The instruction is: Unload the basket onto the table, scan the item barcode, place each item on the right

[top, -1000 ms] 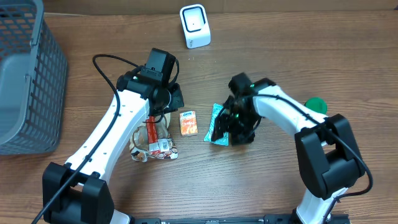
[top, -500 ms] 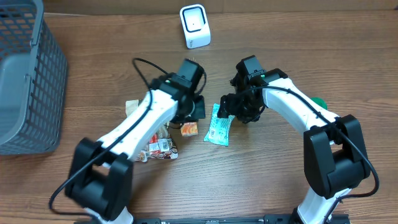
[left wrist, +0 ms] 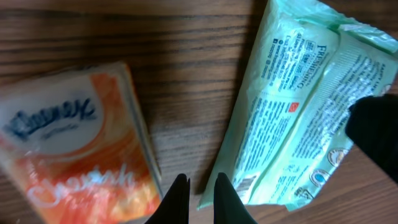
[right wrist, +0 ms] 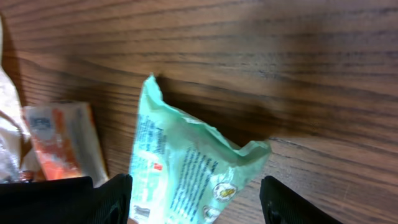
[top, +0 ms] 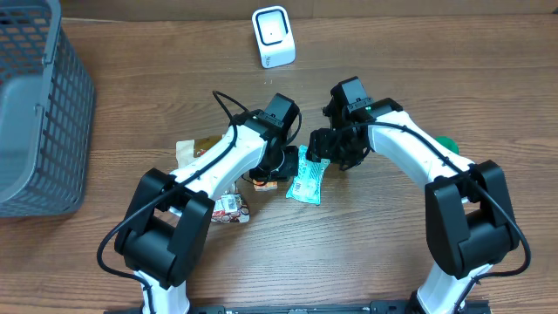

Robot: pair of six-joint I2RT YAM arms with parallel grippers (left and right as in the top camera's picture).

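The green wipes packet (top: 305,177) lies flat on the wooden table (top: 366,257), printed side up. The left gripper (left wrist: 199,198) is pressed together and empty, its tips just beside the packet's long edge, between the packet and an orange tissue pack (left wrist: 74,155). The right gripper (right wrist: 193,202) stands spread, one finger on each side of the packet's crimped end, not clasping it. The white scanner (top: 273,37) sits well apart from the packet
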